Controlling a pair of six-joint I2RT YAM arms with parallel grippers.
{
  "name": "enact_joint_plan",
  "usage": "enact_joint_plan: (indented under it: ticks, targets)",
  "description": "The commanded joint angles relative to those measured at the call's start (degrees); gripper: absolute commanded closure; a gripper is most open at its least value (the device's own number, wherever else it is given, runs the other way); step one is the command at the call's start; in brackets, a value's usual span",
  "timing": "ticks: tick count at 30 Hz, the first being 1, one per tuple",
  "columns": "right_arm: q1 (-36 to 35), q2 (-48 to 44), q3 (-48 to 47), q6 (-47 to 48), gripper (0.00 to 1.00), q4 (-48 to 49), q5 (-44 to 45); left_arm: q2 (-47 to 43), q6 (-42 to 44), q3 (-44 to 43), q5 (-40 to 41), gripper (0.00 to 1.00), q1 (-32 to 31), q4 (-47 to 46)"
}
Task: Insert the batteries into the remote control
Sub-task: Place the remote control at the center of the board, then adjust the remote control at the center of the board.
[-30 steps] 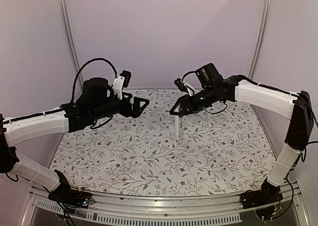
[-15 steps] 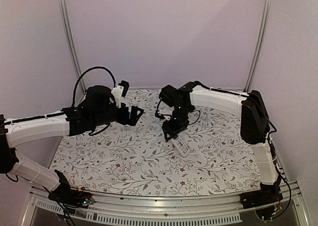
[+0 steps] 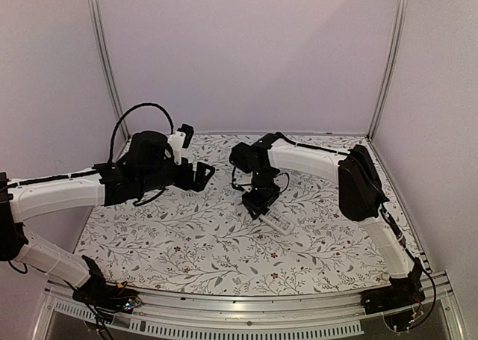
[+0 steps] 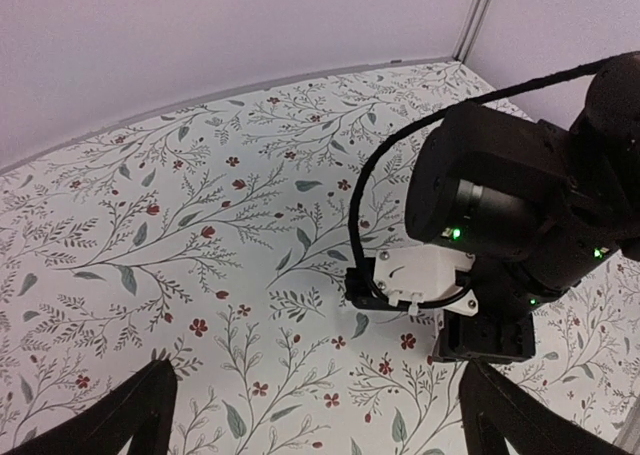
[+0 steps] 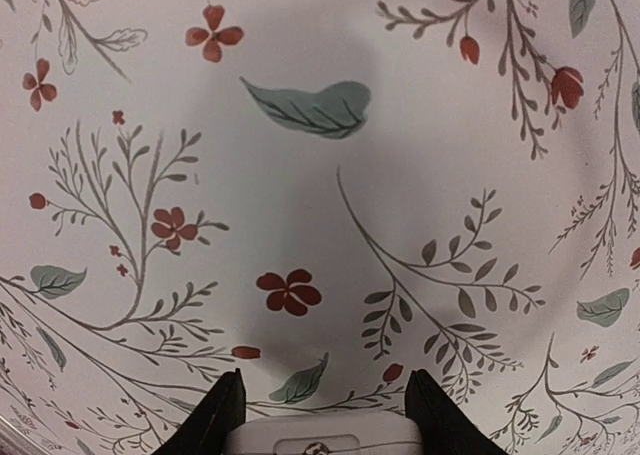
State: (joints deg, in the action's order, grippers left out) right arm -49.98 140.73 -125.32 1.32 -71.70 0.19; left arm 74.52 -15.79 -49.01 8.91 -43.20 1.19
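**Remote control gripped by right tool over mid-counter; left tool spread wide**

The remote control point(image 3: 278, 220) is held by the right tool point(image 3: 260, 204) over the middle of the counter point(image 3: 187, 243), which is covered with a flower-and-leaf print. In the top view the slim white body is seen slanting down from the tool toward the near right, with its free end low over the print. Whether that end touches the surface cannot be told. In the right wrist view one white end of the remote control is seen clamped between the two black fingers point(image 5: 222, 415) at the bottom edge. The print lies close below, and a soft shadow is cast on it. The right arm point(image 3: 314, 157) is folded sharply, with its forearm reaching in from the right and its wrist pointed downward.

The left tool point(image 3: 203, 174) is spread wide and nothing is gripped by it. It is raised above the left half of the counter and pointed toward the right arm. In the left wrist view its two fingertips point(image 4: 130, 420) are seen at the bottom corners, far apart. The black wrist of the right arm, with a white bracket point(image 4: 425, 280) on it, is framed between them, further off. The two tools are well apart.
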Motion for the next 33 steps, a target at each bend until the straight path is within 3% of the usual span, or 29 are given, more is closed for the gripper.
enact_joint_plan:
  ticks: [1, 4, 14, 23, 33]
  targets:
    - [-0.2, 2.7, -0.9, 0.1, 0.55, 1.3, 1.2, 0.1, -0.2, 0.7, 0.6, 0.00, 0.8, -0.1]
    - [-0.2, 3.0, -0.9, -0.1, 0.49, 2.1, 0.7, 0.0, -0.2, 0.8, 0.6, 0.00, 0.8, -0.2]
    - [0.3, -1.0, 1.8, -0.4, 0.12, 4.7, -2.2, 0.5, -0.4, 0.3, 0.0, 0.00, 0.8, 0.0]
    - [7.4, -19.7, 23.3, -0.8, 0.06, 18.7, -0.7, 1.9, -0.9, 0.1, -1.3, 0.00, 0.8, -0.2]
    - [11.0, -22.8, 34.2, 0.6, 0.05, 21.1, 13.3, 4.2, -0.6, -1.8, -2.0, 0.00, 0.7, 1.0]
